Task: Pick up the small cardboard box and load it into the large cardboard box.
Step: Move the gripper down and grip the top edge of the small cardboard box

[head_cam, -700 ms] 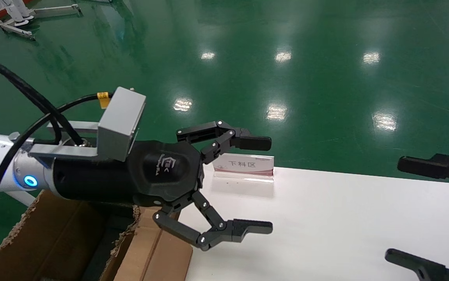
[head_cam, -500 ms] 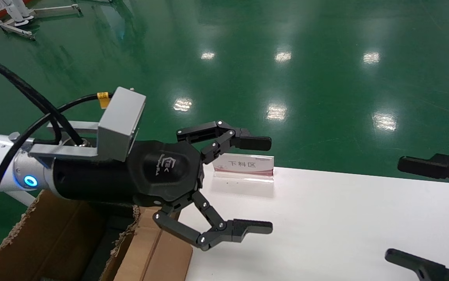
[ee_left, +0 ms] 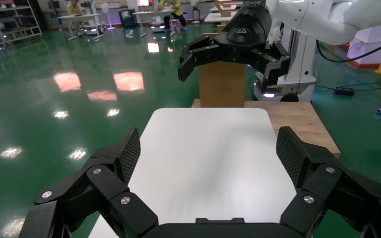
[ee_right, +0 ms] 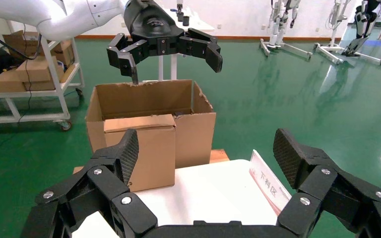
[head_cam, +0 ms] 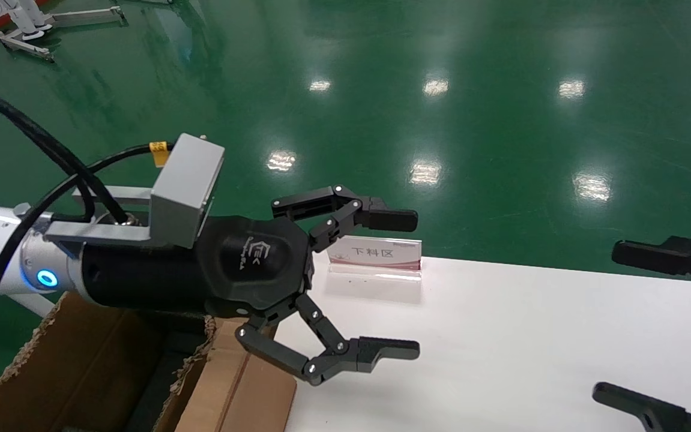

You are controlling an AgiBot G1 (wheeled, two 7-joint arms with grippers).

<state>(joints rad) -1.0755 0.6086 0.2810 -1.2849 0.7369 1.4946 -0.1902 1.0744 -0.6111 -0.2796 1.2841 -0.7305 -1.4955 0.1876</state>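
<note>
The large cardboard box (head_cam: pixel 81 372), with ragged flap edges, stands open past the table's left end, under my left arm. It also shows in the right wrist view (ee_right: pixel 193 126). The small cardboard box (ee_right: pixel 144 148), smooth and closed, stands against its outer wall on the table side. My left gripper (head_cam: pixel 415 284) is open and empty, held in the air above the table's left part, higher than the boxes' tops. My right gripper (head_cam: pixel 606 323) is open and empty above the table's right end. Neither touches a box.
The white table (head_cam: pixel 531 348) carries a small upright sign (head_cam: pixel 375 255) at its far edge. Past its right end another brown carton (ee_left: pixel 223 89) with a round printed mark stands on a wooden top (ee_left: pixel 302 124). Green floor lies around.
</note>
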